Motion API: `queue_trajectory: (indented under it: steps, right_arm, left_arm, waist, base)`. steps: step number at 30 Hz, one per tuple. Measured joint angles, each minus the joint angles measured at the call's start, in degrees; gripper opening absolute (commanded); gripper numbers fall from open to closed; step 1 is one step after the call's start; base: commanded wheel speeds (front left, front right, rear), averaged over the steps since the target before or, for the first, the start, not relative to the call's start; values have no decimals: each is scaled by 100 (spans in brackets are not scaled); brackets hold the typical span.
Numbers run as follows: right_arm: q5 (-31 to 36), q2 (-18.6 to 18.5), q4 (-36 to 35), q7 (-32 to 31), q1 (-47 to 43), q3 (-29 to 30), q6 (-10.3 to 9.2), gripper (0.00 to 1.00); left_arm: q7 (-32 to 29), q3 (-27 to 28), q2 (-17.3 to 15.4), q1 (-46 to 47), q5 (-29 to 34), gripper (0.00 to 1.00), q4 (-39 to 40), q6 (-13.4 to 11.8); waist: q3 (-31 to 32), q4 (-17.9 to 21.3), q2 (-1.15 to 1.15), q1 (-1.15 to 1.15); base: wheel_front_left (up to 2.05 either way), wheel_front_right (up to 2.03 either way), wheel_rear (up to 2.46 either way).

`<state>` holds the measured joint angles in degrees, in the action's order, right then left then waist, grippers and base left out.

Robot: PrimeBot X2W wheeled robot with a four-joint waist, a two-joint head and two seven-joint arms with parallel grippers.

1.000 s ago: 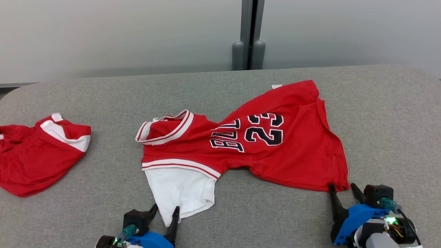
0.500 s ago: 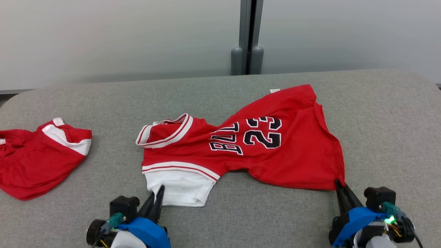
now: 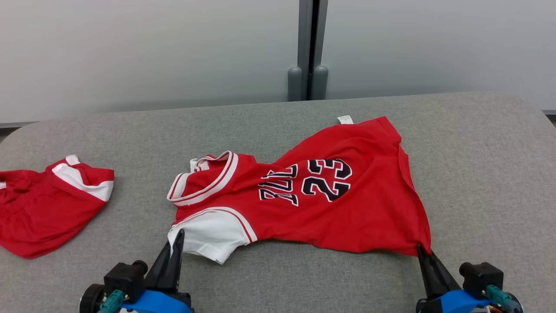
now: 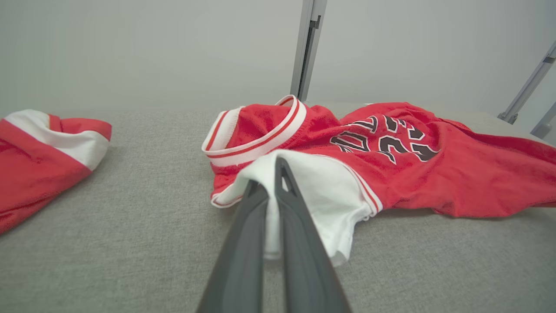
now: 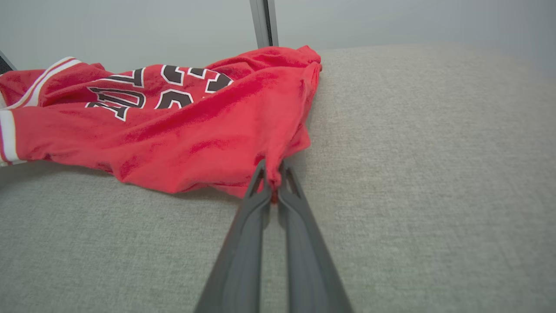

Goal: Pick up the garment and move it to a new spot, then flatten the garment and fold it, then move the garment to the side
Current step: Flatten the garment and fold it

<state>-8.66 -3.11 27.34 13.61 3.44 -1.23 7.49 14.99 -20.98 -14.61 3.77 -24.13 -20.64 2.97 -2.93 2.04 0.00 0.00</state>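
The red garment [image 3: 339, 204] lies on the grey table [image 3: 278, 117], in front of the grey post [image 3: 309, 43] that rises behind the far edge. Most of its body is spread to the right of that post, with the collar and white sleeve [image 3: 208, 232] to the left of it.

Both grippers are at the near edge, the side furthest from the post. The left gripper [image 3: 179, 237] is clenched on the edge of the white sleeve, with cloth showing between its two dark fingers. The right gripper [image 3: 420, 250] is pinched tight on the hem corner [image 3: 423, 243], and only a small nub of red cloth sits at its very tips.

That right-hand pinch worries me most. It holds so little fabric that I think the corner could pull free once the weight of the cloth comes onto it. The left grip looks deeper, but it holds a sleeve and not the shoulder. It may also have caught only one layer, so the garment could hang crooked or twist when raised.

The cloth is already drawn in and creased across the middle below the number. If the arms rise unevenly or move apart too quickly, those folds may tighten when they should be shaking out.

Another red piece [image 3: 43, 208] lies well to the left of the post. A carry in that direction could drag the sleeve across it or drop the garment on top of it.
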Motion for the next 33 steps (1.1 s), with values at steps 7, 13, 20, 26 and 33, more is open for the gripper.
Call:
queue_trajectory:
  steps: [7, 13, 20, 26, 33]
  right_arm:
    - [-174, -270, -501, -175, 672, -225, 0, 0]
    - [-310, -412, -626, -233, 2194, -425, 0, 0]
    - [-280, -441, 46, -269, 4796, -421, 0, 0]
    - [-163, -414, 1072, -266, 6750, -302, 0, 0]
    - [-210, -353, 2287, -85, 8418, -65, 0, 0]
  left_arm:
    - [-85, 160, -298, 565, 101, 0, 487, -23]
    - [-370, 270, -594, 2084, 216, 0, 615, 131]
    - [-810, 342, -1053, 4458, 227, 0, 328, 366]
    - [-939, 182, -1349, 6402, 254, 0, -331, 424]
    - [-878, -348, -1457, 8131, 182, 0, -911, 445]
  waist:
    - [-224, 153, 0, -1]
    - [-795, 305, 0, -1]
    - [-1854, 513, 0, 2]
    - [-2564, 505, 0, 2]
    - [-2793, 560, 0, 2]
  base:
    - [0, 0, 0]
    - [0, 0, 0]
    - [0, 0, 0]
    - [0, 0, 0]
    - [0, 0, 0]
